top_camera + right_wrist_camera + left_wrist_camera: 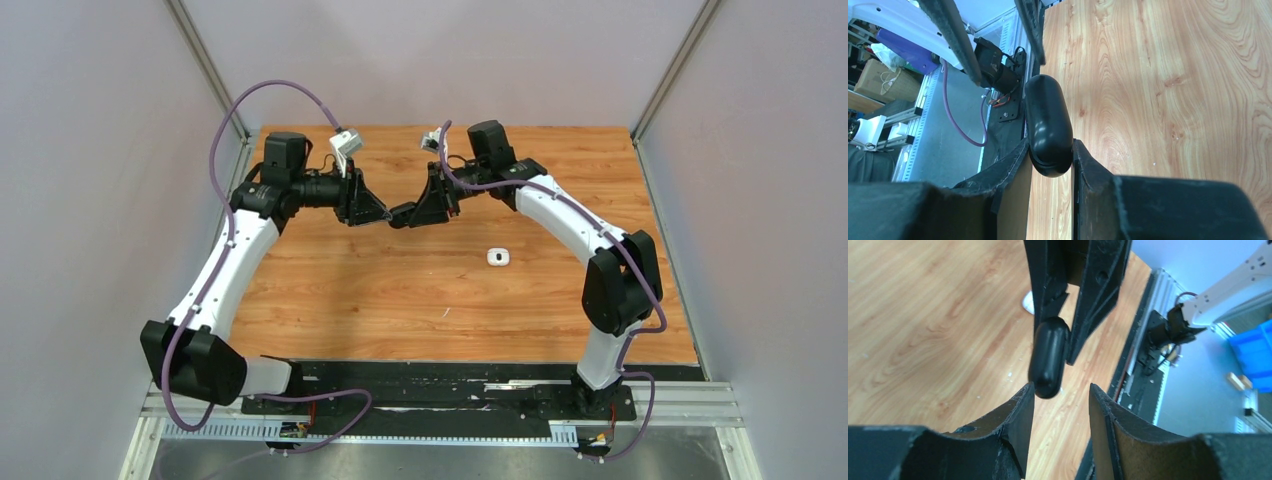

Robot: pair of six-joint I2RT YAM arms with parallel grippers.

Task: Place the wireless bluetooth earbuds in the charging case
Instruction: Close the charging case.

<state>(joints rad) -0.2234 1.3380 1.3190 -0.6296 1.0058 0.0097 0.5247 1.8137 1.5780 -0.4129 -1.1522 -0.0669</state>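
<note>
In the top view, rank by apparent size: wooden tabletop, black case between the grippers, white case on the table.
1. wooden tabletop.
2-3. black case and white case look about alike; the black one is raised nearer the camera and partly hidden, so unranked.

The left arm point(225, 265) and right arm point(565, 215) are white with black joints. A purple cable point(262, 90) loops along each. The left tool point(1062, 390) and right tool point(1050, 145) are black.

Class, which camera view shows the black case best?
The right wrist view: the black case fills the middle, clamped in the right gripper. The left wrist view shows its rounded end, partly hidden; the top view shows only a small dark shape in mid-air.
</note>
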